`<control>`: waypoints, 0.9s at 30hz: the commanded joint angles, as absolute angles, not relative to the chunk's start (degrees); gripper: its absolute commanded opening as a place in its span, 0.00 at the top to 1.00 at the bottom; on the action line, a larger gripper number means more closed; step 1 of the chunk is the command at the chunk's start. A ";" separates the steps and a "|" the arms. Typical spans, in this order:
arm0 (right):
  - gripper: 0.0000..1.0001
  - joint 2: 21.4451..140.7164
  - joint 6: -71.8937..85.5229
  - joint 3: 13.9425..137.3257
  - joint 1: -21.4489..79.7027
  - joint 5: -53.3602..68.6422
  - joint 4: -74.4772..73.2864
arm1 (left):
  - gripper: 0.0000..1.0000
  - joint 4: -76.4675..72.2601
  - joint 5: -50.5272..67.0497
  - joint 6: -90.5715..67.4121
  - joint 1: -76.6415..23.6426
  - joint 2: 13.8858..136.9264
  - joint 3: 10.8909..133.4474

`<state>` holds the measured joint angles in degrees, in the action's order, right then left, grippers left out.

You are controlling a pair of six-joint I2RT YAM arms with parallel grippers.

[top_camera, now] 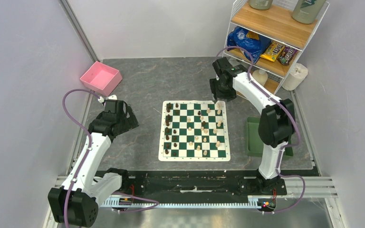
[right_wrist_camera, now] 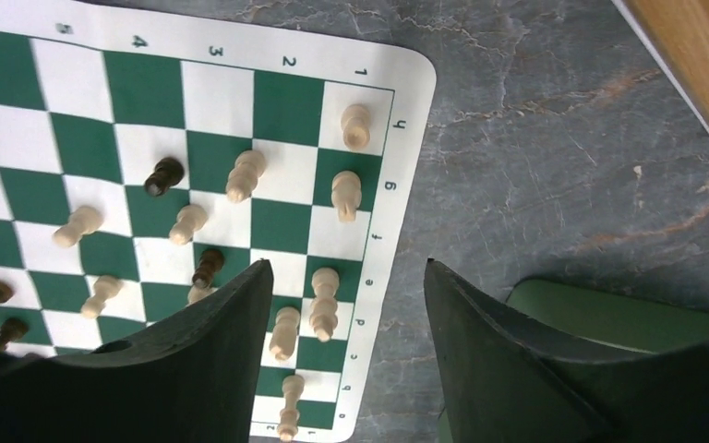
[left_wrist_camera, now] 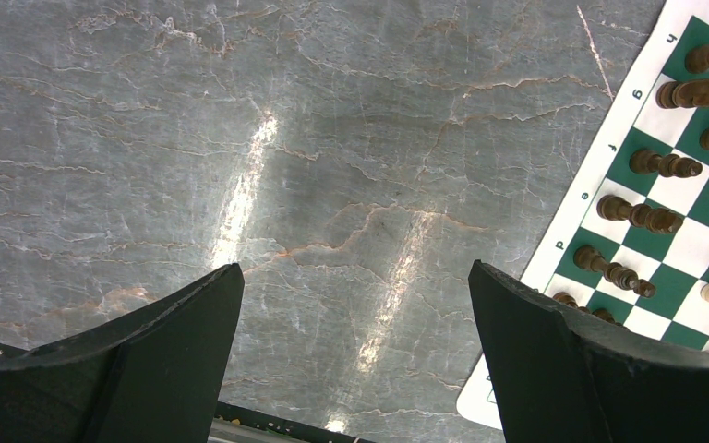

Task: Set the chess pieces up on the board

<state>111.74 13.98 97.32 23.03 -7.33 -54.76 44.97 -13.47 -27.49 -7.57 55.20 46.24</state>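
1 board (top_camera: 194, 151); 2 grippers (left_wrist_camera: 355, 277) (right_wrist_camera: 346, 268); 1 pink bin (top_camera: 100, 77); 1 green tray (top_camera: 254, 137); approx 30 chess pcs (right_wrist_camera: 246, 173).

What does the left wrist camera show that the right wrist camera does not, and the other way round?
Only the left wrist view: the dark pieces lined along the board's rank-8 edge. Only the right wrist view: the pale pieces along the rank-1 edge, a green tray, a wooden shelf edge. Both: the board, the grey marble table, and open, empty jaws, of the left gripper and the right gripper.
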 commanded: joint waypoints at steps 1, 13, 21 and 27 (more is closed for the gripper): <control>0.28 104.99 15.75 94.67 24.04 -6.25 -53.78 | 0.00 44.94 -13.81 -26.09 -7.47 54.75 48.60; 0.12 91.97 24.89 81.56 33.43 -6.02 -47.34 | 0.00 45.00 -13.79 -26.03 -7.47 54.75 48.60; 0.09 86.19 33.00 74.39 38.22 -13.09 -46.21 | 0.01 44.93 -14.05 -26.17 -7.47 54.14 48.52; 0.03 81.26 37.35 68.41 38.23 -19.07 -45.70 | 0.00 45.01 -14.15 -26.16 -7.49 54.14 48.59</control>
